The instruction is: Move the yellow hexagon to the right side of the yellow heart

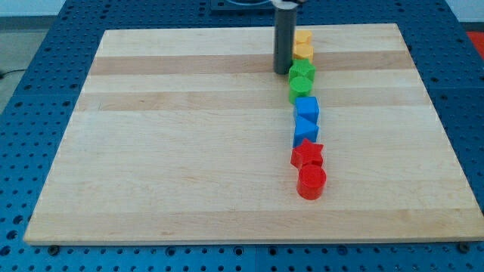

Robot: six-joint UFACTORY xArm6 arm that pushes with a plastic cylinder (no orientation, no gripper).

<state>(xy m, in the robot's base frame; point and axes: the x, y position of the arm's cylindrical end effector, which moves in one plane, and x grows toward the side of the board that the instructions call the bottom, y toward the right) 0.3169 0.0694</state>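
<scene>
Two yellow blocks stand touching, one behind the other, near the view's top edge of the board: an upper one and a lower one. Their shapes are too small to tell which is the hexagon and which the heart. My tip rests on the board just left of the column, below-left of the lower yellow block and close beside the upper green block. The rod stands upright and touches neither yellow block that I can see.
The blocks form one column running down from the yellow pair: a second green block, a blue cube, another blue block, a red star and a red cylinder. The wooden board lies on a blue perforated table.
</scene>
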